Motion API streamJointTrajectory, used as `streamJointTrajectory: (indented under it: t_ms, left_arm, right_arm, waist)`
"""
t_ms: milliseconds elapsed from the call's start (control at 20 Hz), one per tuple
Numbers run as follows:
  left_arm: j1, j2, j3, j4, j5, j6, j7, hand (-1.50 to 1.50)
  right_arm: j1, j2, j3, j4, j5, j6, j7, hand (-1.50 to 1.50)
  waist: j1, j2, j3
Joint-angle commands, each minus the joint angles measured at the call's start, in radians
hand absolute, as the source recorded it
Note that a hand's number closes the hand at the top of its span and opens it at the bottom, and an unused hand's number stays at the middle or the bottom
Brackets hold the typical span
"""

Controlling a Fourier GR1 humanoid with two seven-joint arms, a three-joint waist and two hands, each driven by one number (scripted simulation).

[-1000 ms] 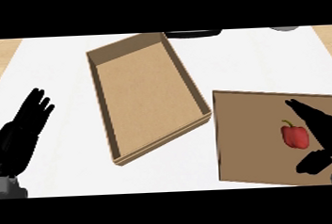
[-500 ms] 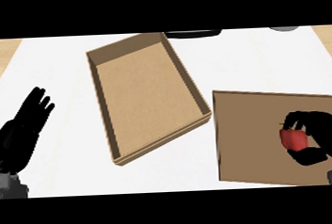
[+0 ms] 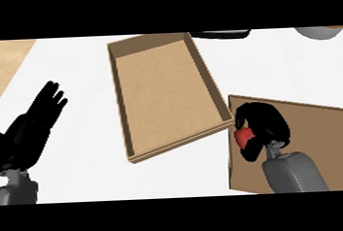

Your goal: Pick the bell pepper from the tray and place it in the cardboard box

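Note:
A red bell pepper shows only partly, wrapped in the curled fingers of my right hand. That hand hangs over the left edge of the flat brown tray at the lower right. The open cardboard box lies just to the left of it, its near right corner close to the hand. My left hand rests at the far left with its fingers straight and pointing up, holding nothing.
A dark object and a grey round object sit at the counter's far edge. A wooden surface borders the white counter on the left.
My right hand closed round the bell pepper, then carried it left across the tray toward the box. The left hand stayed where it was.

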Motion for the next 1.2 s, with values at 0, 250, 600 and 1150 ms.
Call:
streamJointTrajectory:
  t_ms: [0, 250, 600, 1150]
  left_arm:
    - [-0.023, -0.001, -0.031, 0.001, 0.002, -0.028, 0.004, 0.00]
    - [-0.050, -0.016, -0.061, 0.020, 0.000, -0.040, 0.007, 0.00]
    - [-0.093, -0.039, -0.104, 0.045, -0.020, -0.037, 0.017, 0.00]
    - [-0.118, -0.040, -0.093, 0.075, -0.032, -0.021, 0.008, 0.00]
  right_arm:
    - [-0.119, 0.086, 0.099, 0.059, 0.001, -0.009, 0.198, 1.50]
    - [-0.262, 0.087, 0.180, 0.095, 0.002, -0.030, 0.422, 1.50]
    - [-0.559, 0.090, 0.290, 0.156, -0.045, -0.111, 0.678, 1.50]
    - [-0.959, 0.090, 0.312, 0.288, 0.033, -0.213, 0.981, 1.50]
  waist:
    - [0.086, 0.018, 0.003]
    - [0.112, 0.017, 0.003]
    - [0.144, 0.013, 0.002]
    - [0.122, -0.004, -0.004]
